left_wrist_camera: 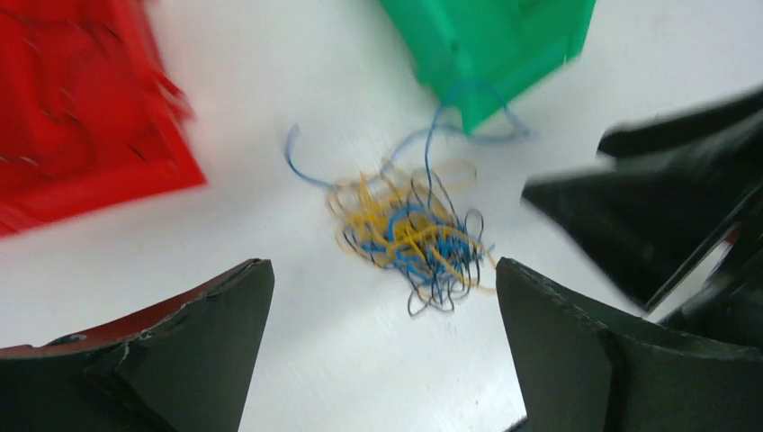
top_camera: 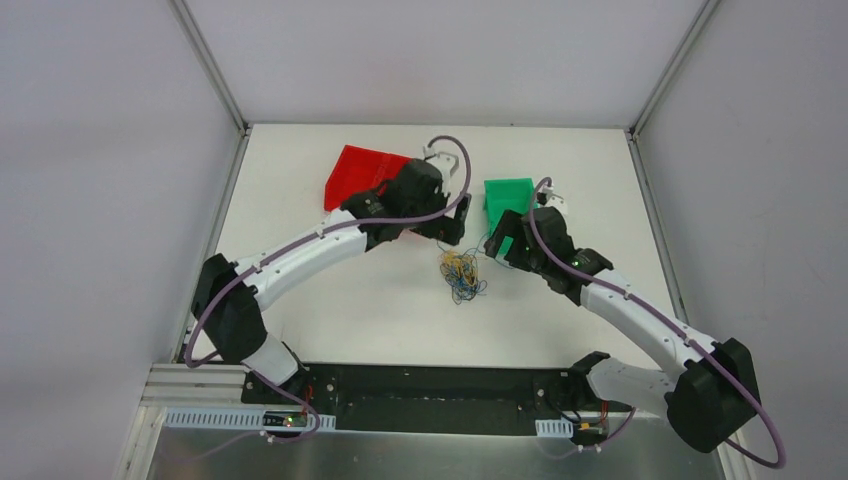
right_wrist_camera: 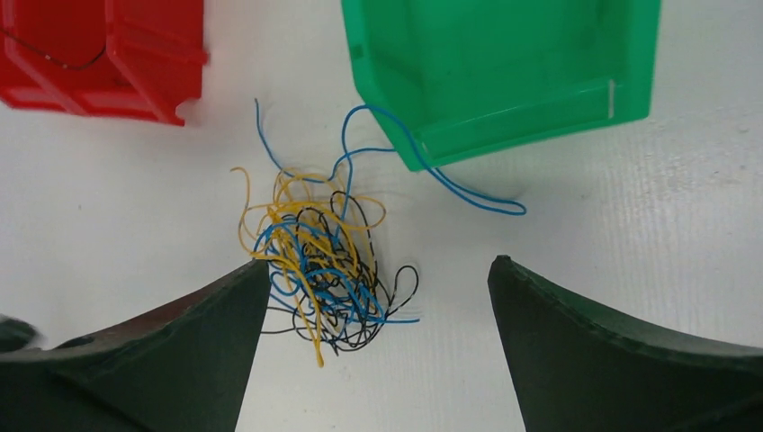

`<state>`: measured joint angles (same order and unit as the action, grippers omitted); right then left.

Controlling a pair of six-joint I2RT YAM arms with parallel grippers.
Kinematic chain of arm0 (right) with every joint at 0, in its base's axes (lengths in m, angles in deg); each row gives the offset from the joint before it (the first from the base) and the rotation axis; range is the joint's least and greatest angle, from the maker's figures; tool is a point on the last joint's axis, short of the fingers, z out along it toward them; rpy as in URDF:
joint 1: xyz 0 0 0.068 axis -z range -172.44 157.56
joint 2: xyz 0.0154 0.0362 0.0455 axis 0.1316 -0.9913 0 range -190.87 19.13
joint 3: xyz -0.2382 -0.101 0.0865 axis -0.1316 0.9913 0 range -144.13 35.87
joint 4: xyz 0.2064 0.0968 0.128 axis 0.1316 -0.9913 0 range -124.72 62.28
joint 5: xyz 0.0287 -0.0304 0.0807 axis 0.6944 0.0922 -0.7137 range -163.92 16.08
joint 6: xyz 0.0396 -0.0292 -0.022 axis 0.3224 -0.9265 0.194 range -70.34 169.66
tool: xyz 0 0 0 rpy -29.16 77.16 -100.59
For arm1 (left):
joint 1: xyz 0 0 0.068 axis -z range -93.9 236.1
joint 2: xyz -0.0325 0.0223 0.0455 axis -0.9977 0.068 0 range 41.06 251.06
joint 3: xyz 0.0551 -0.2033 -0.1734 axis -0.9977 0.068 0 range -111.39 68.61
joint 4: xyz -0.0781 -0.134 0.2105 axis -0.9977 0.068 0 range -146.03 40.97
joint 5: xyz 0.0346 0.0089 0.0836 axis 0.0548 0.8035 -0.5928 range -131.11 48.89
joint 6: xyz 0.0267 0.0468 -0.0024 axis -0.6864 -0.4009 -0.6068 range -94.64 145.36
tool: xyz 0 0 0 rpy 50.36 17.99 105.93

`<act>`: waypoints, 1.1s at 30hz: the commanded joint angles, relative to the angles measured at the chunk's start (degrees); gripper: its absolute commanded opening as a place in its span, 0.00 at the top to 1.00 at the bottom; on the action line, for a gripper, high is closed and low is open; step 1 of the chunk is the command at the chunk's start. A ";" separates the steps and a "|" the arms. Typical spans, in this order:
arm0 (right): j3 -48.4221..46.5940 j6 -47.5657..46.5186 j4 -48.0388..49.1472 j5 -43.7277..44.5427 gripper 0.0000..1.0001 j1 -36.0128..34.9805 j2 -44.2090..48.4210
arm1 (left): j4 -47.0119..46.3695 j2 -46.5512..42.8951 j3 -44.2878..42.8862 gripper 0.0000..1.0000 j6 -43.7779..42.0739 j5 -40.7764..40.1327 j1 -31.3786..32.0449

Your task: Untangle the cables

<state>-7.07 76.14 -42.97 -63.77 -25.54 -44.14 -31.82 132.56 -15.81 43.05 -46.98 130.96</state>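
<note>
Two plastic bins sit toward the far side of the white tabletop (top_camera: 350, 310): a red plastic bin (top_camera: 355, 170) on the left and a green plastic bin (top_camera: 505, 195) to its right. In the red bin we see one thin dark wire (right_wrist_camera: 54, 61) lying inside. A loose blue strand (right_wrist_camera: 450, 184) crosses the near lip of the green bin and runs back to a small tangle of hair-thin yellow, blue and dark cables (top_camera: 460, 272). That tangle lies on the tabletop just near of the two bins, between the two arms. The left gripper (left_wrist_camera: 382, 270) hangs over it, its fingers spread wide and holding nothing. The right gripper (right_wrist_camera: 378, 264) is just beside the green bin, its fingers likewise wide apart and empty.
</note>
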 commanded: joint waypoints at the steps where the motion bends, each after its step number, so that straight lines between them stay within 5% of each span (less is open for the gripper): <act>1: 0.19 1.72 1.68 9.56 0.05 -0.03 0.92 | -12.85 -4.78 15.97 0.01 3.60 5.78 1.11; 5: 1.96 2.60 4.04 11.14 0.05 -0.03 3.87 | -18.19 -3.74 23.07 0.01 2.11 6.75 1.33; 18: 3.26 0.92 6.93 6.07 0.06 -0.03 7.80 | -25.29 12.05 17.97 0.07 0.45 15.96 1.36; 21: 3.53 0.69 7.04 5.84 0.06 -0.05 8.77 | -23.75 16.91 15.17 0.27 0.66 17.04 1.36; 25: 3.90 0.21 6.93 6.58 0.06 -0.04 9.34 | -17.33 17.57 11.46 0.99 -0.11 17.42 1.25; 33: 3.48 -3.73 6.29 1.40 0.06 -0.08 9.76 | -11.23 1.33 17.96 1.00 -11.05 20.83 0.93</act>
<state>-2.70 75.79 -37.79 -58.17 -25.54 -35.88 -47.56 144.37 -0.16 38.77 -29.95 132.14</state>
